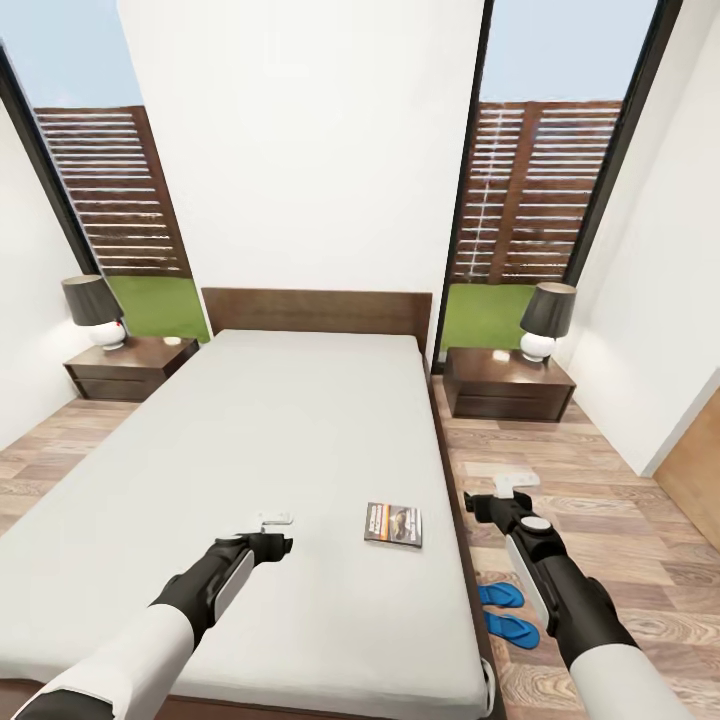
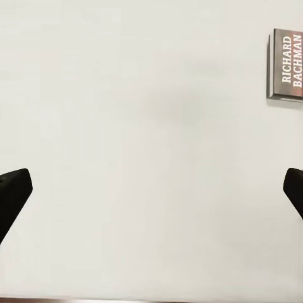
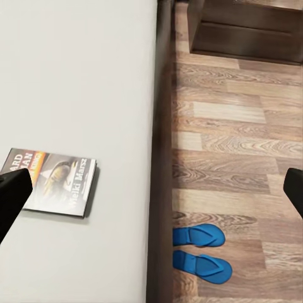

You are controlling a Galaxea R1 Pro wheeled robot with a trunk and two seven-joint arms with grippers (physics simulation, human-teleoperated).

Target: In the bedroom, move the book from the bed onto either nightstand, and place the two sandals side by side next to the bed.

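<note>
Bedroom walls in plain white are seen beyond the bed [image 1: 270,440], with tall windows at either side giving on to a slatted fence and grass. Wooden flooring [image 1: 620,520] runs along the bed's right side.

On the mattress, toward its right edge and near the foot, the book [image 1: 393,524] is laid flat. Its long axis is set roughly across the bed, with its spine toward the left arm. It is placed between the two arms: the left gripper [image 1: 276,520] is held over the mattress to the book's left, well apart from it, while the right gripper [image 1: 512,487] is held over the floor just beyond the bed frame. Judged from the head view, the right gripper is nearer the book, but it must cross the frame, so the left arm would seem the plainer choice for the book.

Both grippers are seen spread wide and nothing is held in either; dark fingertips [image 2: 14,189] are shown at the far edges of each wrist view with bare space between.

The sandals [image 1: 505,612] are found on the floor close beside the bed frame, lying side by side and nearly parallel, below the right forearm. Two nightstands are visible, the nearer to the book being the right nightstand [image 1: 500,392], which carries a lamp [image 1: 545,320].

The book's cover is cut off in the left wrist view, and its lettering cannot be read in full.
</note>
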